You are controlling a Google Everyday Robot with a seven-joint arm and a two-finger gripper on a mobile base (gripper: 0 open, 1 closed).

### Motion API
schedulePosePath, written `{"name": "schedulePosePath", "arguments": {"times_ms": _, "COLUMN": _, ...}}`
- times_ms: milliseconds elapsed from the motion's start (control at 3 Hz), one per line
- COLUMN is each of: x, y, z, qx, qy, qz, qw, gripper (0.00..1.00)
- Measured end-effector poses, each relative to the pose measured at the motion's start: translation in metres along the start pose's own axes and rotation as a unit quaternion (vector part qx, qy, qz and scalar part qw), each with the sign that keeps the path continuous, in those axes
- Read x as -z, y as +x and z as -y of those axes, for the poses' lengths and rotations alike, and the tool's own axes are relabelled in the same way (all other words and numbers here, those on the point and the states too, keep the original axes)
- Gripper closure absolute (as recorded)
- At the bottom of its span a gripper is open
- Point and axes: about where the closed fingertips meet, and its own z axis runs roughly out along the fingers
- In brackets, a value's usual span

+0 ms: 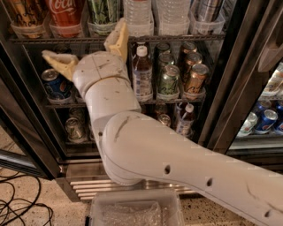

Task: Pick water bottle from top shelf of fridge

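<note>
The fridge (pixel 223 106) stands open in front of me. Its top shelf (pixel 181 38) is a dark wire rack with clear lane trays. Two clear ribbed water bottles (pixel 138 15) stand side by side there, their caps out of view above. A red Coca-Cola can (pixel 65 15) and a green can (pixel 102 12) stand to their left. My gripper (pixel 84 39) is open and empty, with tan fingers spread wide. Its right fingertip (pixel 118 35) reaches the top shelf's edge between the green can and the left water bottle. The left fingertip (pixel 55 59) sits below the shelf.
The rack below holds a white-capped bottle of reddish-brown drink (pixel 142 73), several cans (pixel 169 79) and a blue can (pixel 55 84). My white arm crosses the lower racks. A clear plastic bin (pixel 135 211) sits on the floor below. Cables (pixel 17 205) lie at left. Blue cans (pixel 265 120) at right.
</note>
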Motion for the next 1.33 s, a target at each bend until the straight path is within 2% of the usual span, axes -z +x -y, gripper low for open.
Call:
{"name": "schedulePosePath", "arguments": {"times_ms": 333, "x": -0.007, "y": 0.006, "z": 0.013, "qx": 0.008, "qy": 0.057, "qz": 0.009, "qw": 0.9983, "gripper": 0.19}}
{"name": "schedulePosePath", "arguments": {"times_ms": 667, "x": -0.008, "y": 0.001, "z": 0.029, "qx": 0.033, "qy": 0.113, "qz": 0.026, "qw": 0.9927, "gripper": 0.24}}
{"name": "schedulePosePath", "arguments": {"times_ms": 1000, "x": -0.003, "y": -0.007, "z": 0.048, "qx": 0.046, "qy": 0.164, "qz": 0.040, "qw": 0.9846, "gripper": 0.25}}
{"name": "schedulePosePath", "arguments": {"times_ms": 1333, "x": 0.001, "y": -0.011, "z": 0.065, "qx": 0.040, "qy": 0.196, "qz": 0.047, "qw": 0.9786, "gripper": 0.25}}
